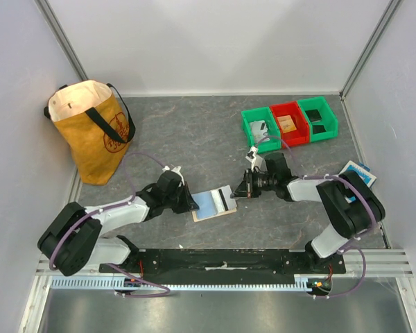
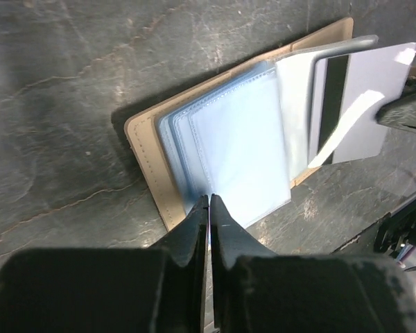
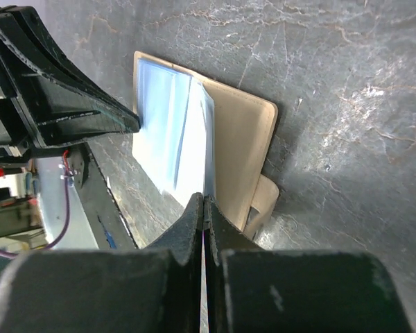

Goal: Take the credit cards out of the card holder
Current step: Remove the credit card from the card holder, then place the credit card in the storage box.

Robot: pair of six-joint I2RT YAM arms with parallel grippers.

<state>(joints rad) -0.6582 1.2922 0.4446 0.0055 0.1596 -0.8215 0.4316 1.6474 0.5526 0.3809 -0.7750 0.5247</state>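
Wrist views: left tool (image 2: 209, 200) tight on card holder (image 2: 143, 142) sleeve, right tool (image 3: 204, 200) tight on credit card (image 2: 364, 97).

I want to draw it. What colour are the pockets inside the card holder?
Pale blue pockets, clearest in the left wrist view.

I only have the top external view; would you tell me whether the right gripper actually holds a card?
Observer: Yes; the right wrist view shows the right gripper shut on a card, seen edge-on.
Operator: Is it fully out?
Observer: Yes; the left wrist view shows its striped end clear of the sleeve of the card holder.
Operator: And the other arm?
Observer: The left gripper is shut, tips at the card holder's near edge.
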